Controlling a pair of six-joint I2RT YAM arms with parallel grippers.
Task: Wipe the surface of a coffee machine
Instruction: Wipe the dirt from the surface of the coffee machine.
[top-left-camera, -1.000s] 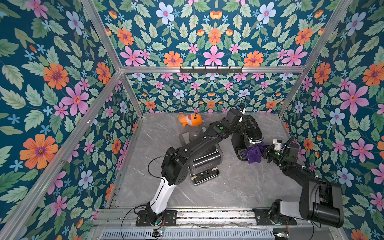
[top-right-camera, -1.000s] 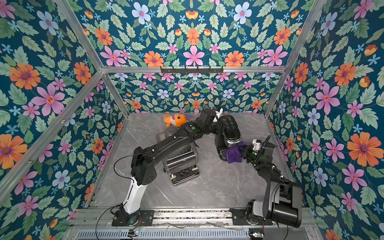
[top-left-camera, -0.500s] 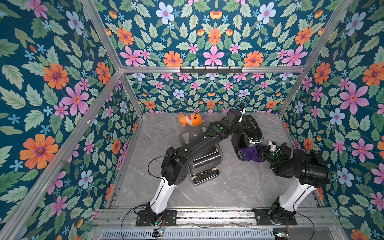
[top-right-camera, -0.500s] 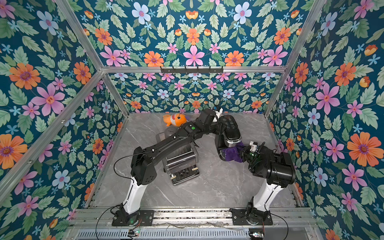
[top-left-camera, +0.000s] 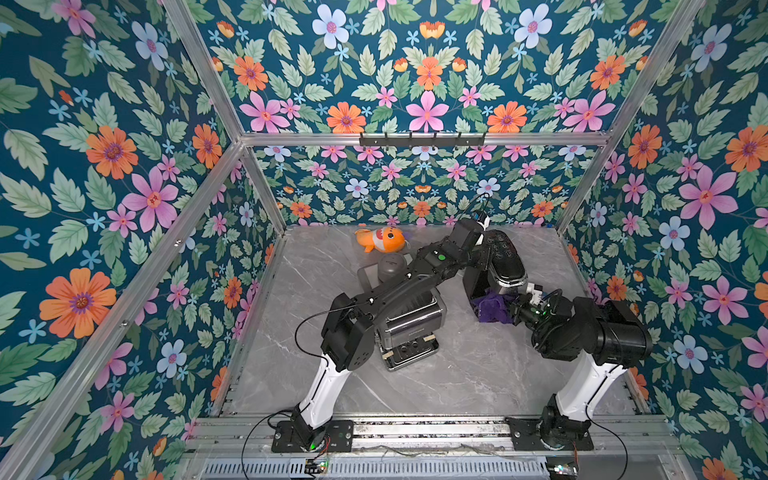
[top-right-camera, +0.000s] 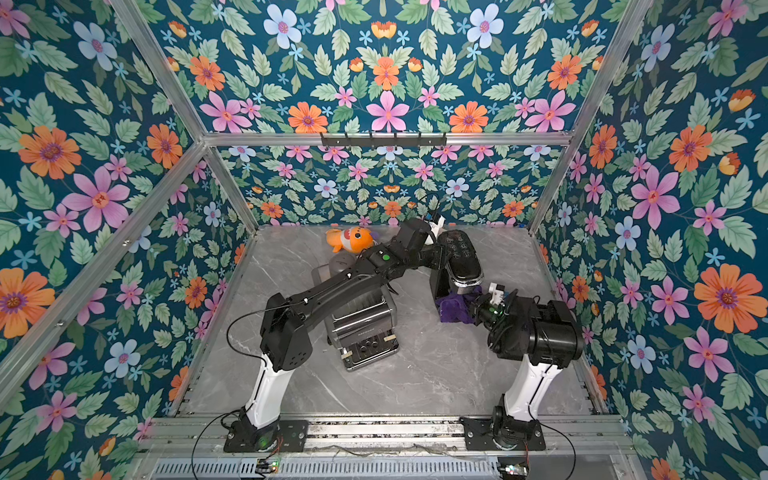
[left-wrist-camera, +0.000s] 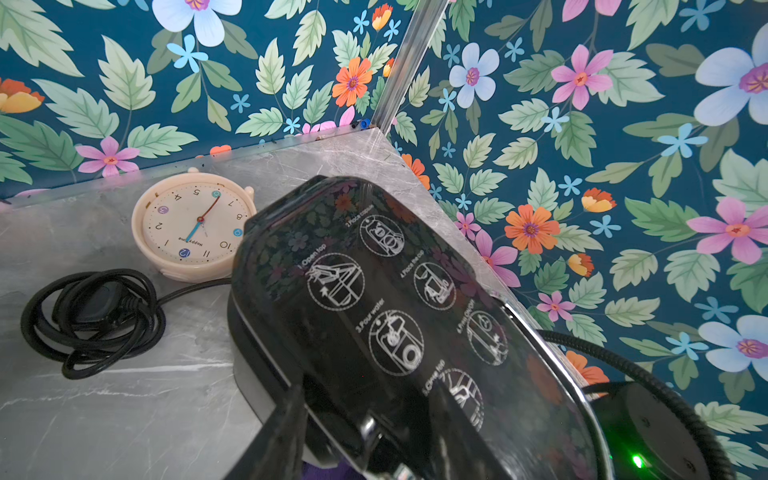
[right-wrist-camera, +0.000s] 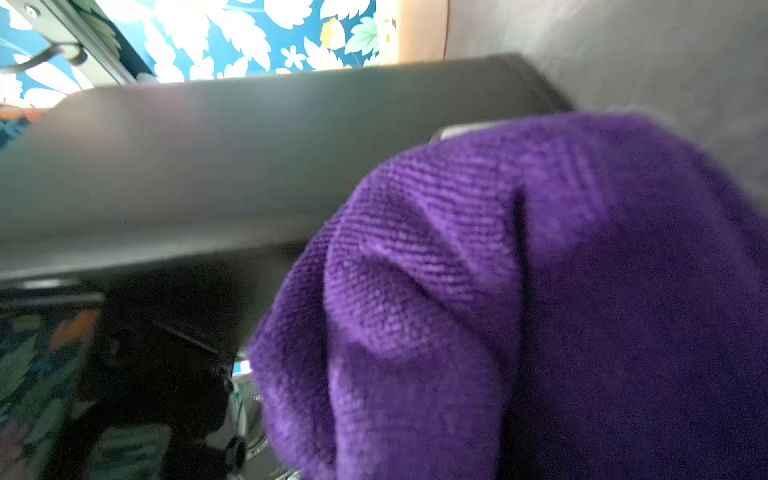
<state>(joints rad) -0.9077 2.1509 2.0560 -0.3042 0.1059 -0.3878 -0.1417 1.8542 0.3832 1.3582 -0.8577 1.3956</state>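
Left wrist view runs from a coiled black power cable (left-wrist-camera: 91, 320) past a cream clock (left-wrist-camera: 193, 224) to the coffee machine (left-wrist-camera: 374, 291), which stands near the table's far right corner, its glossy lid printed with white instruction icons. At the bottom of that view the left gripper (left-wrist-camera: 368, 432) straddles the machine's upper front with its jaws about half apart. They do not seem to be clamped on it, though the contact itself is dark and hard to read. In a top view the purple cloth (top-left-camera: 492, 305) is bunched against the machine's lower front, under the overhanging head, and the right gripper (top-left-camera: 517, 309) has its jaws closed tight on it. The machine is rigid but tall, narrow and slick, so it will likely slide or tip under a sideways rub, and its flat sides are the safer hold. The cloth is soft and limp, best pinched by a fold with the wad leading.
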